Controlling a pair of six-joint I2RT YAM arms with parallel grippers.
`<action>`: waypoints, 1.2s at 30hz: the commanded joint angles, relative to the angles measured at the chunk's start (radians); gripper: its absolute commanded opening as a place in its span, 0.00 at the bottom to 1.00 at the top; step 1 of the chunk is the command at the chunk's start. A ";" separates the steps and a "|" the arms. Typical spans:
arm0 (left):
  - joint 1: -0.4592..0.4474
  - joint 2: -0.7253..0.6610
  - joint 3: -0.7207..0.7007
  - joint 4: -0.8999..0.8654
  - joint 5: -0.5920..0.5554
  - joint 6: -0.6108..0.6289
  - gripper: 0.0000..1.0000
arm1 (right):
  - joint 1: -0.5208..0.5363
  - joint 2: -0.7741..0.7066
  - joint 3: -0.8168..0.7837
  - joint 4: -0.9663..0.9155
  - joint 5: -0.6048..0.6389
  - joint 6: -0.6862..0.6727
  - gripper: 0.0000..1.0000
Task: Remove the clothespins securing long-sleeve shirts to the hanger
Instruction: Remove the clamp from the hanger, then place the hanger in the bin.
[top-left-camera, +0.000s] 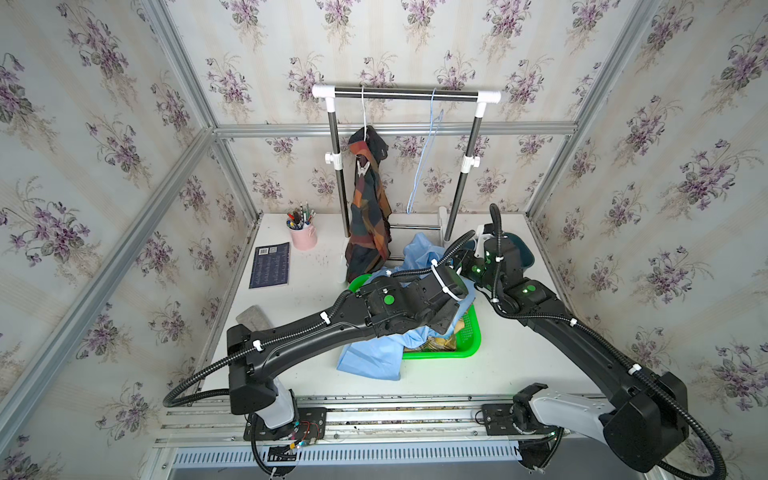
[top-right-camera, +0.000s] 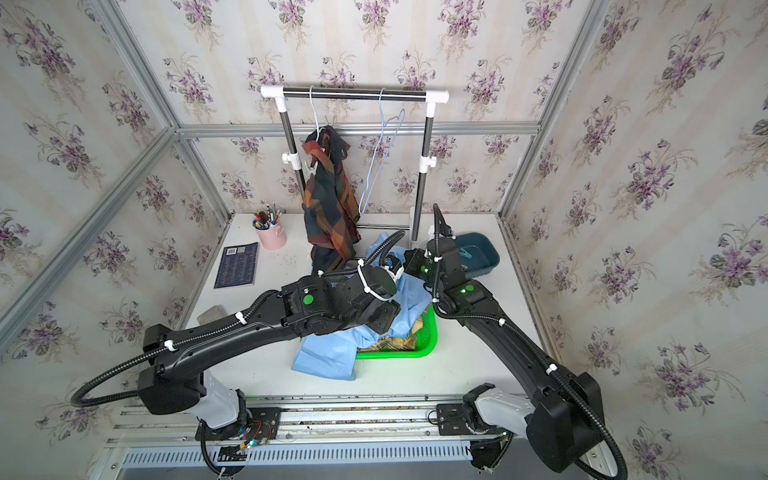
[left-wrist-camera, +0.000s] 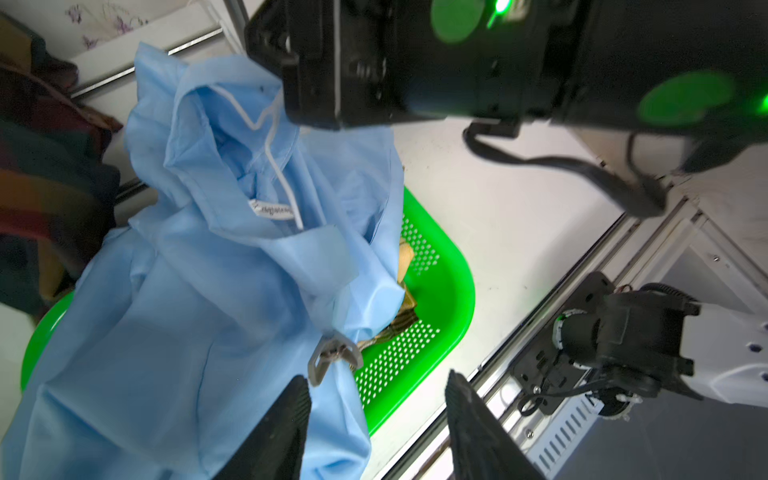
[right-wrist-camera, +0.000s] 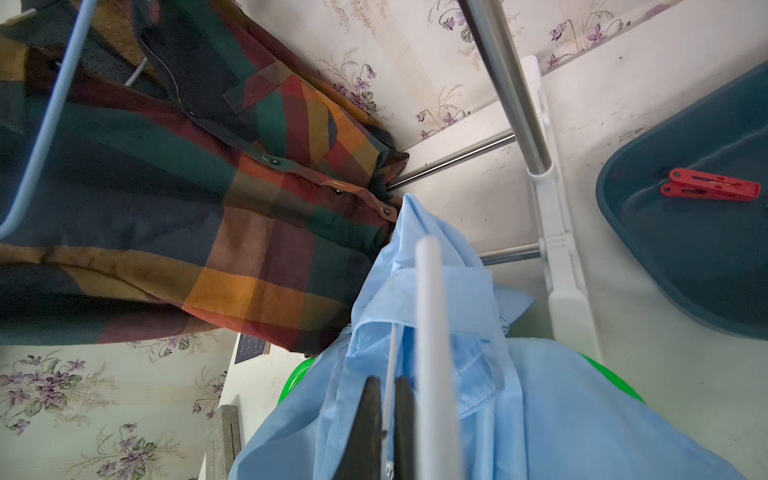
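Note:
The light blue shirt (left-wrist-camera: 199, 291) lies heaped over the green basket (left-wrist-camera: 449, 291), with a white hanger (left-wrist-camera: 274, 137) still in its collar. A translucent grey clothespin (left-wrist-camera: 332, 357) is clipped to its cloth, just past one fingertip of my left gripper (left-wrist-camera: 378, 386), which stands open over the shirt's edge. My right gripper (right-wrist-camera: 388, 386) is shut on the thin white hanger wire (right-wrist-camera: 392, 345). The dark plaid shirt (top-left-camera: 368, 208) hangs on the rack with a pale clothespin (top-left-camera: 362, 168) on it. Yellow plaid cloth (top-left-camera: 436, 343) shows in the basket.
A dark blue tub (right-wrist-camera: 685, 257) at the back right holds a red clothespin (right-wrist-camera: 710, 189) and a teal one (top-right-camera: 467, 252). An empty light blue hanger (top-left-camera: 424, 166) hangs on the rack (top-left-camera: 405, 94). A pink pen cup (top-left-camera: 303, 237), dark booklet (top-left-camera: 269, 265) and grey block (top-left-camera: 254, 318) sit left.

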 joint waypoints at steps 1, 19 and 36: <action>0.006 0.025 0.034 -0.186 0.011 -0.065 0.56 | 0.000 0.005 0.006 0.010 0.030 0.001 0.00; 0.077 0.153 0.047 -0.107 0.094 -0.093 0.56 | 0.009 -0.023 -0.019 0.025 0.023 0.007 0.00; 0.078 0.144 0.027 -0.105 0.053 -0.113 0.34 | 0.008 -0.049 -0.039 0.036 0.018 0.016 0.00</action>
